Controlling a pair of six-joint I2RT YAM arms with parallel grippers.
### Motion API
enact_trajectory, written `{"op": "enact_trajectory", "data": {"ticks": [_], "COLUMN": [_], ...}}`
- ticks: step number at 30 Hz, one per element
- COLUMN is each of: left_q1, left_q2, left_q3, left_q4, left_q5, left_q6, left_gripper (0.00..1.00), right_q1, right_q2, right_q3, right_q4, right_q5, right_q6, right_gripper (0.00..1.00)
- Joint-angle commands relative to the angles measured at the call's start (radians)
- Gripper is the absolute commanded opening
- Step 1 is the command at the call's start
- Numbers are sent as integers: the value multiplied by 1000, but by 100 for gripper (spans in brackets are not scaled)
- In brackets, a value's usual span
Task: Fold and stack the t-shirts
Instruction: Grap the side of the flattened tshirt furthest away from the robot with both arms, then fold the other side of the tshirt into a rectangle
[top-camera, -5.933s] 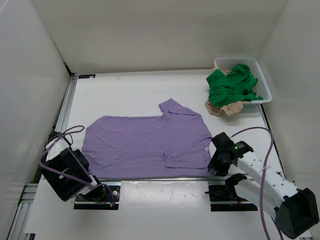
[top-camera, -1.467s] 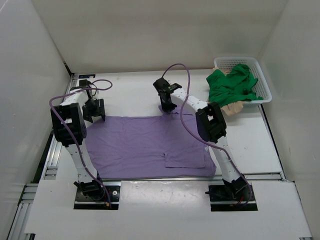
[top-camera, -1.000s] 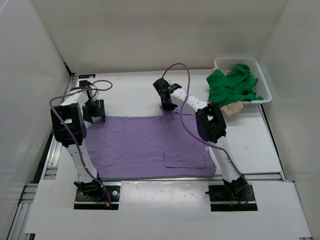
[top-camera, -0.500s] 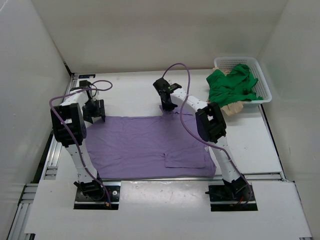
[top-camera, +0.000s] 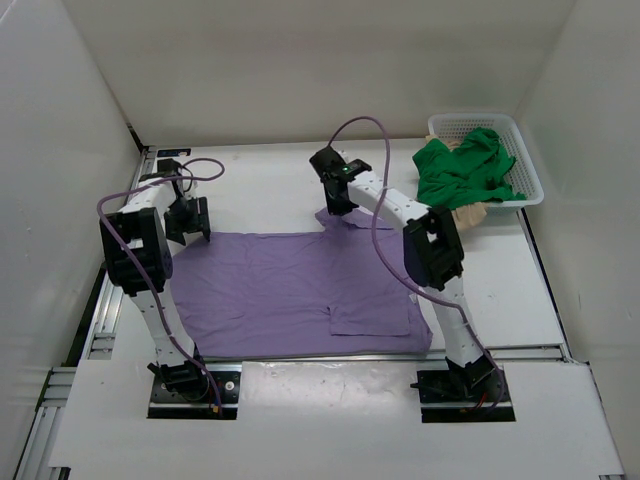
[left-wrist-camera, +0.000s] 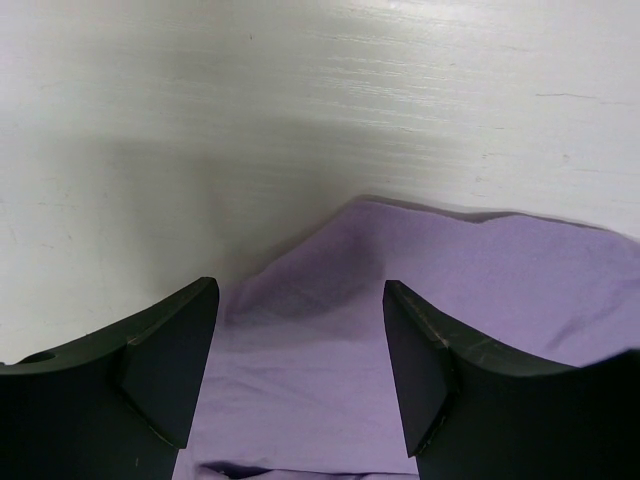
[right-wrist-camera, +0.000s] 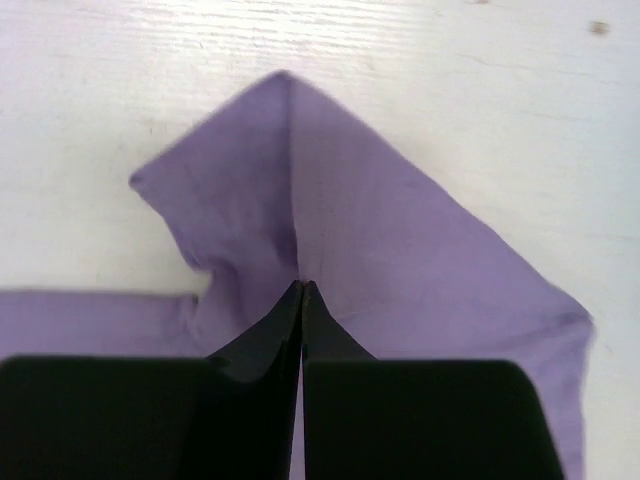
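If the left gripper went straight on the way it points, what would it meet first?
The left gripper would most likely meet the corner of the lavender t-shirt, which lies between its open jaws, with the table under it. Depth is hard to judge.

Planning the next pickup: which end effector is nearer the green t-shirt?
Right. The right end effector, shut on the lavender t-shirt at its far sleeve, sits left of the green t-shirt; the left end effector hangs open over that shirt's far-left corner, farther away.

Lavender t-shirt (top-camera: 290, 290) flat, left claw (top-camera: 187, 222) and right claw (top-camera: 338, 204) at far edge
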Motion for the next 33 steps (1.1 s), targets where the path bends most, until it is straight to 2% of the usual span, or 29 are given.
{"op": "enact_trajectory", "data": {"ticks": [1, 4, 9, 11, 12, 15, 16, 19, 23, 30, 33], "left_q1": [14, 14, 14, 14, 14, 4, 4, 4, -17, -57, -90], "left_q2": [-80, -39, -2, 7, 7, -5, -19, -73, -236, -516, -631], "left_q3": [14, 14, -26, -38, -38, -47, -47, -57, -115, -386, -515], "left_q4": [7, -22, -24, -24, -24, -24, -24, -24, -13, -4, -17], "left_q5": [33, 32, 10, 10, 10, 10, 10, -1, -53, -123, -136], "left_q6": [0, 0, 0, 0, 0, 0, 0, 0, 0, 0, 0], "left_gripper": [78, 76, 66, 54, 41, 12, 10, 10, 10, 10, 19], "right_q1": [-1, -1, -1, -1, -1, -1, -10, -11, -11, -1, 31], "right_q2": [-182, -262, -347, -369, -393, -453, -472, -561, -717, -953, -1062], "right_q3": [-59, -159, -243, -278, -291, -360, -381, -481, -648, -924, -1019], "right_q4": [-6, 20, 21, 21, 21, 21, 21, 21, 21, -12, -22], "right_q5": [16, 3, -28, -28, -37, -28, -19, -10, 0, 9, 18], "right_q6": [-23, -23, -23, -23, -23, -32, -32, -22, 21, 133, 188], "right_gripper": [0, 0, 0, 0, 0, 0, 0, 0, 0, 0, 0]}}
